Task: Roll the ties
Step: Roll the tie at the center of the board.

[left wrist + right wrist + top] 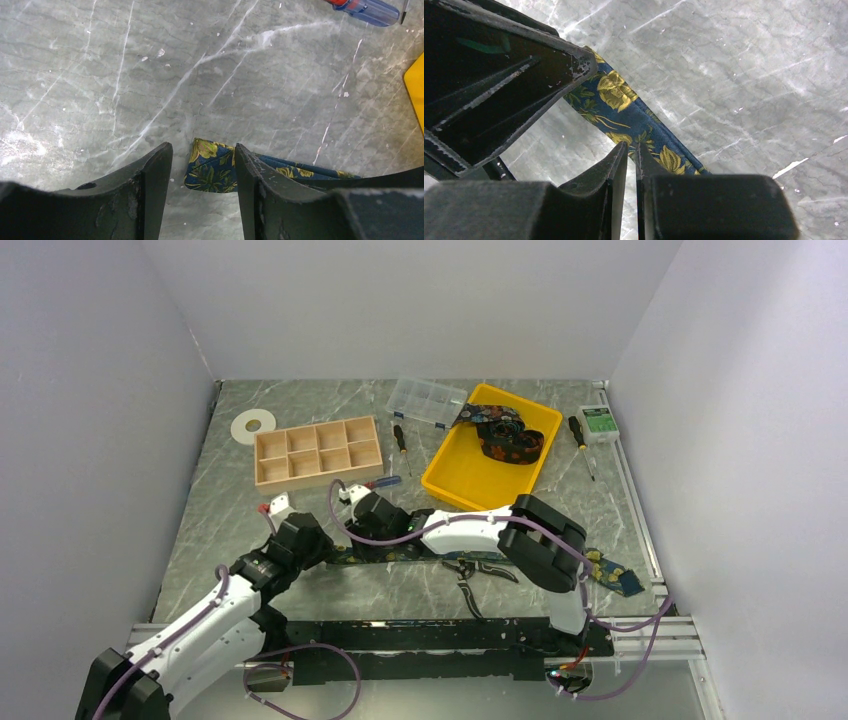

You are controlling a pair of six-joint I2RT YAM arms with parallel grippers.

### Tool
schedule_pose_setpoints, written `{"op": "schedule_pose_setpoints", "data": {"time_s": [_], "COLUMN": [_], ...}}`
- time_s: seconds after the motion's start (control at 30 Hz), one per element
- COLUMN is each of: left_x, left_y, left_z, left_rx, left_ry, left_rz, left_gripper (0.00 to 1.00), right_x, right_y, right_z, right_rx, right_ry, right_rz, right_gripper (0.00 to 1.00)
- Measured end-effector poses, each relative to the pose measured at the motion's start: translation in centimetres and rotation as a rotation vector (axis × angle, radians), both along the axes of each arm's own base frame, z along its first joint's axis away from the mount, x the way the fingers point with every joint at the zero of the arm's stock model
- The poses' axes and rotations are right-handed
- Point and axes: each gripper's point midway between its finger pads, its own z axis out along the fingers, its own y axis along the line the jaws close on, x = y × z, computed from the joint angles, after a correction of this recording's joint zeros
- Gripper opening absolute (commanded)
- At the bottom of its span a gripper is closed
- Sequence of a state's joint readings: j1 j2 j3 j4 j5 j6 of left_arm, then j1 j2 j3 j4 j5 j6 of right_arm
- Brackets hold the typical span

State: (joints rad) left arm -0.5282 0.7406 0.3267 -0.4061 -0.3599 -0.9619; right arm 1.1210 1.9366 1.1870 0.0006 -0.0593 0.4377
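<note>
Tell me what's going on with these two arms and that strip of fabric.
The two arms are working on a floral tie laid flat across the table. The left gripper is open with its fingers either side of the tie's folded end. The right gripper is shut, tips down on the same tie close by; whether it pinches fabric is unclear. A second tie sits loosely coiled in the yellow tray.
</note>
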Motion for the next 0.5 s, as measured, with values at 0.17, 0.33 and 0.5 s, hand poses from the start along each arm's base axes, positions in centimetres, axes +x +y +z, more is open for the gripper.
{"op": "schedule_pose_setpoints", "data": {"time_s": [0.17, 0.33, 0.5], "left_x": [-0.2, -0.4, -0.6], "left_y": [-0.1, -0.4, -0.6], "left_z": [-0.3, -0.5, -1.0], "left_rx": [-0.001, -0.009, -0.013], "left_ry": [0.015, 0.030, 0.057], "left_rz": [-0.007, -0.016, -0.028], "left_gripper": [0.55, 0.55, 0.55], "right_x": [-0.1, -0.1, -0.1], "right_y": [-0.2, -0.3, -0.3], "right_z": [-0.7, -1.5, -1.5], "right_rx": [-0.015, -0.026, -0.016], "right_ry": [0.005, 0.013, 0.014], "right_rz": [-0.002, -0.005, -0.012], "right_gripper": [0.16, 0.15, 0.15]}}
